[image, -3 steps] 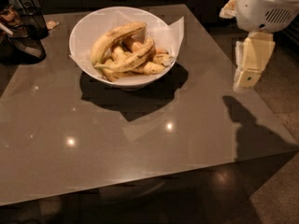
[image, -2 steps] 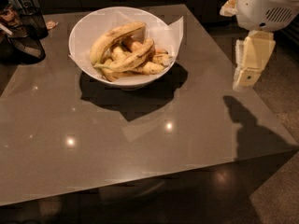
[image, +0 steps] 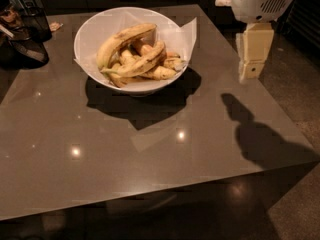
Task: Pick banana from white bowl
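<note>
The white bowl [image: 89, 34], lined with white paper, stands on the far part of the table and holds several bananas. The banana [image: 142, 63] lies across the middle of the pile, gently curved, with brown streaks and its greenish stem pointing left. A longer arched banana [image: 122, 39] lies behind it, and short stubby ones sit underneath. My gripper [image: 251, 64] hangs in the air over the table's right edge. It is well to the right of the bowl, holds nothing and touches nothing.
Dark objects [image: 25, 31] stand at the table's far left corner. The grey glossy table [image: 150, 154] ends close to the gripper on the right, with floor [image: 300, 99] beyond. The arm's shadow [image: 255, 134] falls on the table's right side.
My gripper and arm have shifted a little to the left, toward the bowl, and slightly up. The bowl and bananas have not moved.
</note>
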Robot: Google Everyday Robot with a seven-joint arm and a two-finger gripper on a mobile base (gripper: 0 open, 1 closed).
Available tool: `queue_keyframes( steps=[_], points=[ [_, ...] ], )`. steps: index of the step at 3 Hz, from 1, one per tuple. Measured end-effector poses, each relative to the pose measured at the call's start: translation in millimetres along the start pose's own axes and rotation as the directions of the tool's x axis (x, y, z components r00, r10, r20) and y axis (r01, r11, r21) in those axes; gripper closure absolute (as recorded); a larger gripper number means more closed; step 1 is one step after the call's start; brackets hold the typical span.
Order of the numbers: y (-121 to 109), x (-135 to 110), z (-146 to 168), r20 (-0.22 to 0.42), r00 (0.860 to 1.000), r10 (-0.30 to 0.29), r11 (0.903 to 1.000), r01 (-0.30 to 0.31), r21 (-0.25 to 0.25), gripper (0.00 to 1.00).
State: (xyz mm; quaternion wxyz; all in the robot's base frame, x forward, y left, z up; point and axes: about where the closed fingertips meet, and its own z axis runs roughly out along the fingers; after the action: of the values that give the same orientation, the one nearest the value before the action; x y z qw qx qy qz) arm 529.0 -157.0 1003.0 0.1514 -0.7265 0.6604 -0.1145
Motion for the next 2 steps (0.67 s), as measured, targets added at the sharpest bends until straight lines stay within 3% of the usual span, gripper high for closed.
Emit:
queue_keyframes(
  steps=[1, 2],
  points=[
    [-26.8, -21.4, 7.0, -0.023, 0.991, -0.129, 0.9916, 0.129, 0.008, 0.0],
    [-30.2, -24.3, 6.4, -0.02, 0.991, -0.135, 0.9905, 0.136, 0.022, 0.0]
  ],
)
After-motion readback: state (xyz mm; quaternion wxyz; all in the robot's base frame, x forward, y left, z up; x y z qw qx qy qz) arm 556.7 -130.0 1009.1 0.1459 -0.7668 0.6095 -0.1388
